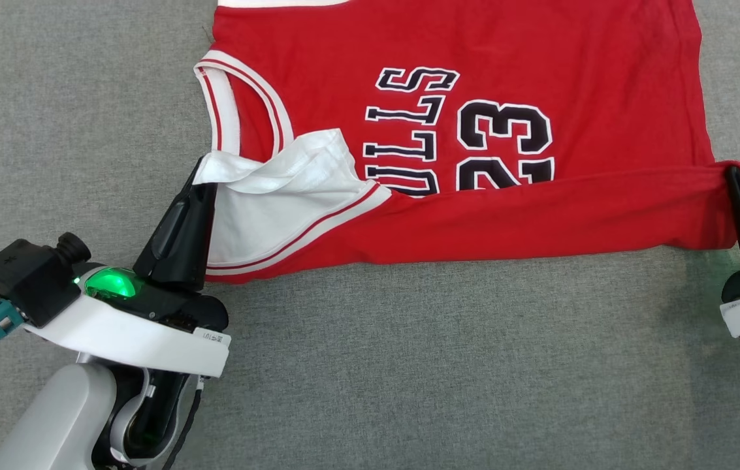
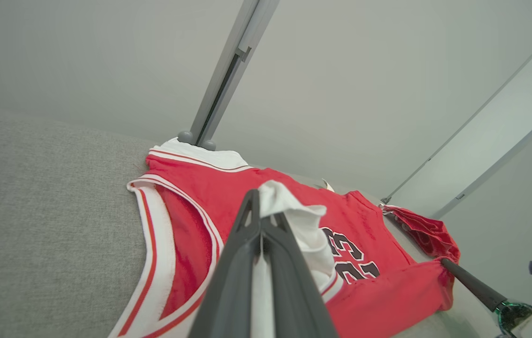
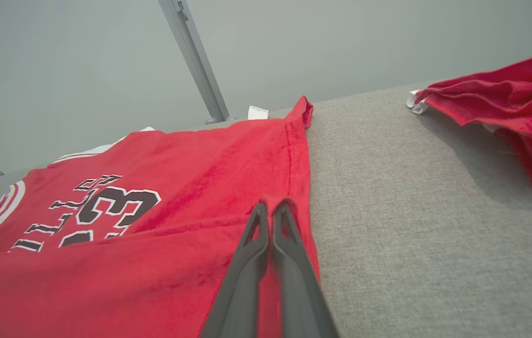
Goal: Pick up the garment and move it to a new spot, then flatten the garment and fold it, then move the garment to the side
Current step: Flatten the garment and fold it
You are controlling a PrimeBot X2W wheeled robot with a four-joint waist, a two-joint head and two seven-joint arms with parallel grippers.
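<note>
Near edge of red white-trimmed basketball jersey (image 1: 317,78) was held crosswise by left gripper (image 1: 203,179) and right gripper (image 1: 735,179), both clamped.

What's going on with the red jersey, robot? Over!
Left end effector shut on jersey at shoulder; right end effector shut on hem corner. Near edge folded over lettering. Other red garment lies apart.

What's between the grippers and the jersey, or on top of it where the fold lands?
Nothing visible. The left gripper and right gripper are both shut on the jersey's near edge, and its upper face is bare. A second red garment lies on the gray surface off to the right, apart from the jersey.
</note>
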